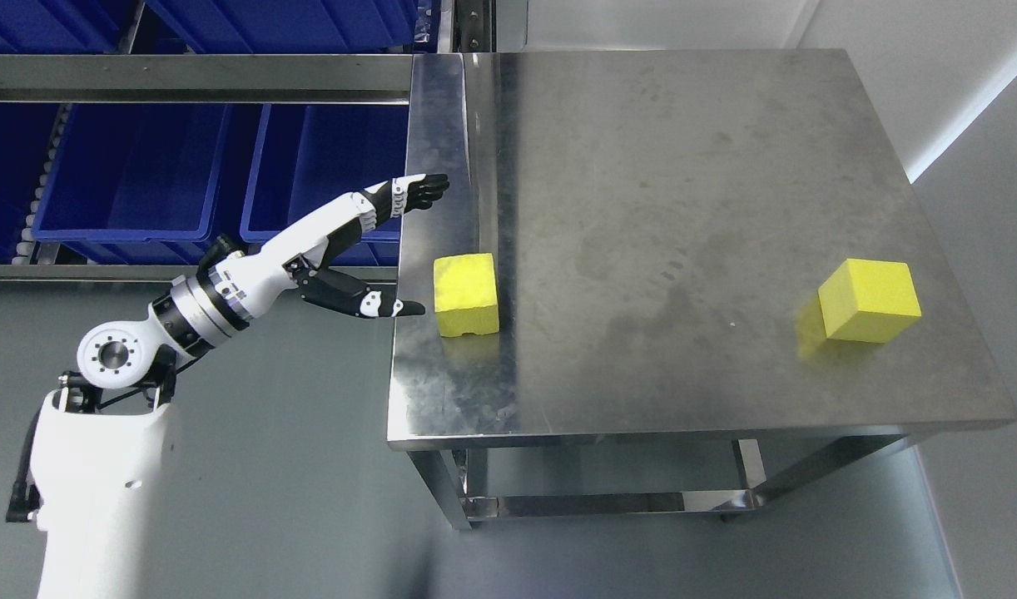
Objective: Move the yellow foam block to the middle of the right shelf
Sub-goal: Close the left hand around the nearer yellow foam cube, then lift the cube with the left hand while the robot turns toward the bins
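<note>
A yellow foam block stands near the left edge of the steel table. A second yellow foam block stands near the table's right edge. My left hand is open, just left of the first block at the table's left edge. Its upper fingers point right above the block's level and its thumb reaches toward the block's left face without touching it. The hand holds nothing. My right arm is out of view.
A metal shelf rack with several blue bins stands at the left behind my arm. The table has a lower crossbar frame. Grey floor lies in front and a white wall at the right.
</note>
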You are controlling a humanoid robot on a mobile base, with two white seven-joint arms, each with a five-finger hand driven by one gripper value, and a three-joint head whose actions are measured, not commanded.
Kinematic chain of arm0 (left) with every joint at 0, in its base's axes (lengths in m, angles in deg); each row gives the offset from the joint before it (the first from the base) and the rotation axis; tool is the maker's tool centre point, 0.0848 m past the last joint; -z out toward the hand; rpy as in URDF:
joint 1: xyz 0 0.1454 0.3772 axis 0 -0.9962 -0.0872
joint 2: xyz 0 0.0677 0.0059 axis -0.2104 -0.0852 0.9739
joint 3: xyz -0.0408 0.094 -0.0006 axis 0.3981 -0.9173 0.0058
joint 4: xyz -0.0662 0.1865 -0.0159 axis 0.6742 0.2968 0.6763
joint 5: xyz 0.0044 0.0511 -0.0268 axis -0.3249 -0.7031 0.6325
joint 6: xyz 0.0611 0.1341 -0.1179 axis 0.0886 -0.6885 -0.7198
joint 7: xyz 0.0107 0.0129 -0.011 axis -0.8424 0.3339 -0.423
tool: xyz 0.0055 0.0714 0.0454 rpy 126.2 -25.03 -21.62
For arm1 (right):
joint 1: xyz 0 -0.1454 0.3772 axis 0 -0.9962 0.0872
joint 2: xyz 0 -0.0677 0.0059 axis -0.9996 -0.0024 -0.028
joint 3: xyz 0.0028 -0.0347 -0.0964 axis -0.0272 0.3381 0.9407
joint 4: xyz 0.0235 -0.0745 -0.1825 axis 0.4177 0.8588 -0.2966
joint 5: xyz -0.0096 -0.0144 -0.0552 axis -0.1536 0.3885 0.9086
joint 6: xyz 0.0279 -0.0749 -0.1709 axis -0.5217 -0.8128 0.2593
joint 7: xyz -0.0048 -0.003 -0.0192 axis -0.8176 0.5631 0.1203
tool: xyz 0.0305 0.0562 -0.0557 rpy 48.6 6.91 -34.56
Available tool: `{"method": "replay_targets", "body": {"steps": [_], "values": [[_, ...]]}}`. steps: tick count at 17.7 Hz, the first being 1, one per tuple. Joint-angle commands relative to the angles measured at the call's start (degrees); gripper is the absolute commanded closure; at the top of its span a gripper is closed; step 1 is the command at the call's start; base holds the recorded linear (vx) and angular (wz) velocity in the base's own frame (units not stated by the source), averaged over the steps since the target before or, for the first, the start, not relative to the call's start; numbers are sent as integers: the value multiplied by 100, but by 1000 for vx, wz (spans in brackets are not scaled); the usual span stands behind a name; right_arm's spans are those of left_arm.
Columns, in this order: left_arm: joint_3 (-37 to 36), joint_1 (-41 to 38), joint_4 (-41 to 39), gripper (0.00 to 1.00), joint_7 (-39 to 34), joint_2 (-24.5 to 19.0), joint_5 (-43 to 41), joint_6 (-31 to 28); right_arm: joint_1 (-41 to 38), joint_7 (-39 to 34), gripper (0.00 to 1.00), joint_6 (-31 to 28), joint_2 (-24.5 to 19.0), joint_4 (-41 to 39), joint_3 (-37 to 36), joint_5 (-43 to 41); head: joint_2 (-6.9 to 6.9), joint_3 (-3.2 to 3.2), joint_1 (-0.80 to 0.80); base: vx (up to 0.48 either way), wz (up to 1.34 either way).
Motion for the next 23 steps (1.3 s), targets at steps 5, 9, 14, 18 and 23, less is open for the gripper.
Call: {"method": "replay_targets", "body": {"steps": [5, 9, 14, 18, 23], "values": [[-1516, 711, 1454, 2, 30, 418, -550, -444, -9, -4, 0, -4, 100, -100, 2, 18, 0, 0, 0, 0, 0], [-1516, 852, 1763, 3, 83, 542, -788, -444, -9, -4, 0, -4, 100, -100, 2, 18, 0, 0, 0, 0, 0], [-1131, 861, 1763, 30, 83, 664, -762, -426, -9, -4, 0, -4, 100, -100, 2, 18, 0, 0, 0, 0, 2], [-331, 922, 1693, 50, 83, 1207, -692, -417, -9, -4, 0, -4, 100, -100, 2, 18, 0, 0, 0, -5, 36], [127, 1581, 1508, 46, -1729, 1207, 1457, -391, -9, -4, 0, -4, 100, -100, 2, 18, 0, 0, 0, 1, -9]]}}
